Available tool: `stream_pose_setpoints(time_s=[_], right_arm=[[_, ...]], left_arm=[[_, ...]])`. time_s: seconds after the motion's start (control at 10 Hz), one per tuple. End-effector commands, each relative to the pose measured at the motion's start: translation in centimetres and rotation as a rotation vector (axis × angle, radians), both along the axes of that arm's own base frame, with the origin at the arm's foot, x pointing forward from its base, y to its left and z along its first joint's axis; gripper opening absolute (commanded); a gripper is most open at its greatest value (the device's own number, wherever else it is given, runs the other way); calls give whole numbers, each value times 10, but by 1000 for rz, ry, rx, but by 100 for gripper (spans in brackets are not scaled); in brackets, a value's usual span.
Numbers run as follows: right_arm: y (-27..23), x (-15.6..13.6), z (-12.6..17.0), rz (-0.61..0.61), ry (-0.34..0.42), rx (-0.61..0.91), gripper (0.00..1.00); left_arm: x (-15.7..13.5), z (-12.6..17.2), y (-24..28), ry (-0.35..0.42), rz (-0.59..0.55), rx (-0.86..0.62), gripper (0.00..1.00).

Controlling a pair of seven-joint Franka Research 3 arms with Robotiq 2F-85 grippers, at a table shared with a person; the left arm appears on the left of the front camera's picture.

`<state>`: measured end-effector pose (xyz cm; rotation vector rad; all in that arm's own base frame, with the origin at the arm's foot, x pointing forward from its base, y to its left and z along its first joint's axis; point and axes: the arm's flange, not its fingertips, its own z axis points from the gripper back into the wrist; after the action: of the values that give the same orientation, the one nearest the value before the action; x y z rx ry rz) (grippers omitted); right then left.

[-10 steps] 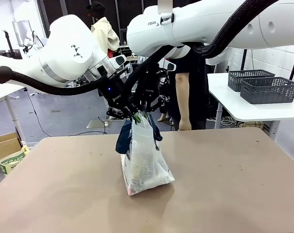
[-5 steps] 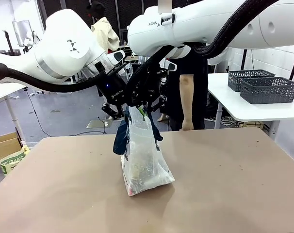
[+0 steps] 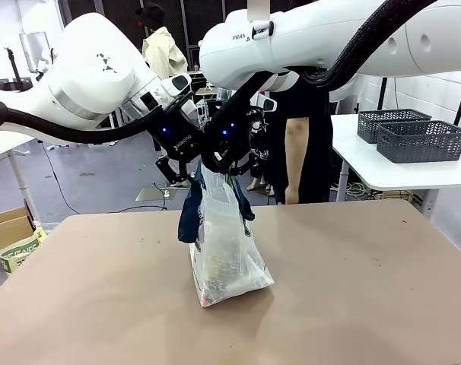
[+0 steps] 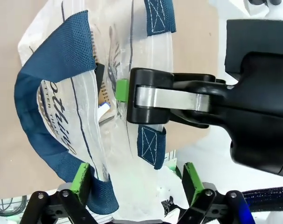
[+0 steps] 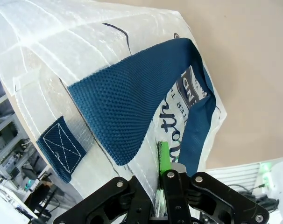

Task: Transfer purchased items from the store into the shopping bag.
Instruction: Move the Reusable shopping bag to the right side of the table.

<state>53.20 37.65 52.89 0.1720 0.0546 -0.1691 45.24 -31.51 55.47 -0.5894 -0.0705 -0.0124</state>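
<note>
Shopping bag (image 3: 224, 251) upright mid-table, long axis vertical. R gripper (image 3: 229, 166) directly above, clamped on bag's top edge, nearer arm. L gripper (image 4: 134, 179) jaws wide, empty, straddling rim beside blue handle (image 4: 48, 93). Packs inside, dimly visible.

Left end effector let go of the bag
The left end effector (image 4: 134, 178) spread its fingers, released the shopping bag (image 3: 224, 251) rim and rose slightly leftward.
</note>
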Motion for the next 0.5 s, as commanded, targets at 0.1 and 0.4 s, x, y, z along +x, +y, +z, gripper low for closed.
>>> stream_pose_setpoints(time_s=[0.1,0.4], right_arm=[[3,1,1,-6,-2,-5,0],[2,1,-1,-3,3,1,0]], left_arm=[[-2,-11,2,44,-41,-3,100],[2,-24,-9,70,-48,34,100]])
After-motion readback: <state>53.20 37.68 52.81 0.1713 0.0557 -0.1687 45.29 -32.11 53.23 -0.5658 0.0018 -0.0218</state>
